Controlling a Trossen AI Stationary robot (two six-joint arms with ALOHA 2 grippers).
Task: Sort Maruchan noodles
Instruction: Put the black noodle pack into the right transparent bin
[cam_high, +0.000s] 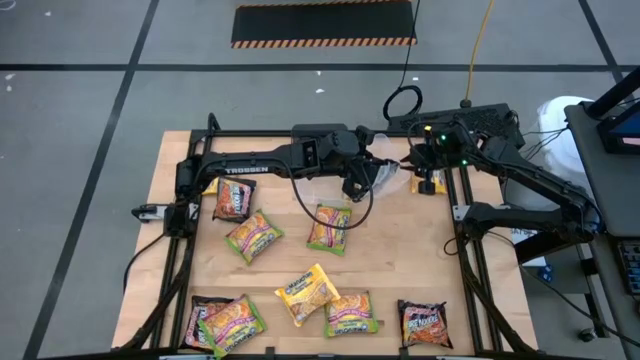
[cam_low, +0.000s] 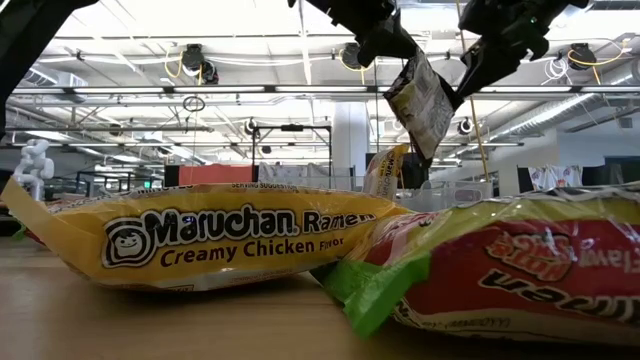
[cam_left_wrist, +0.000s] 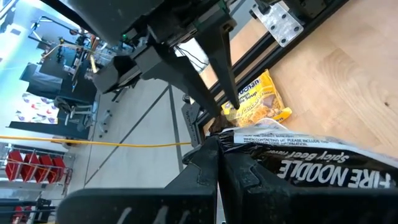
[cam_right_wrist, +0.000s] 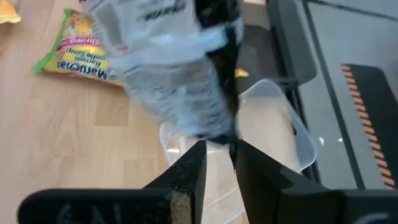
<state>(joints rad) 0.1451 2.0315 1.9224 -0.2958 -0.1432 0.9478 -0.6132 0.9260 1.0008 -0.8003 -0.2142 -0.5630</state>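
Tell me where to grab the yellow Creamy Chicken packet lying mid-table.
Probably pinch the yellow packet by its crimped end seam on the left, coming from above: it lies flat on the table, so only edges offer a pinch, and a green-edged packet crowds its right side.

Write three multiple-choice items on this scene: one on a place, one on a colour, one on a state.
1. Where is the dark packet?
A. flat on the table
B. hanging in the air by the clear tub
C. under another packet

2. What colour is the Creamy Chicken packet?
A. blue
B. white
C. yellow

3. How is the left gripper?
A. shut on the dark packet
B. open and empty
C. out of view

Key: B, the low view shows it dangling; C, its wrapper is yellow; A, its wrist view shows the fingers clamped on it, with the open right gripper close by.
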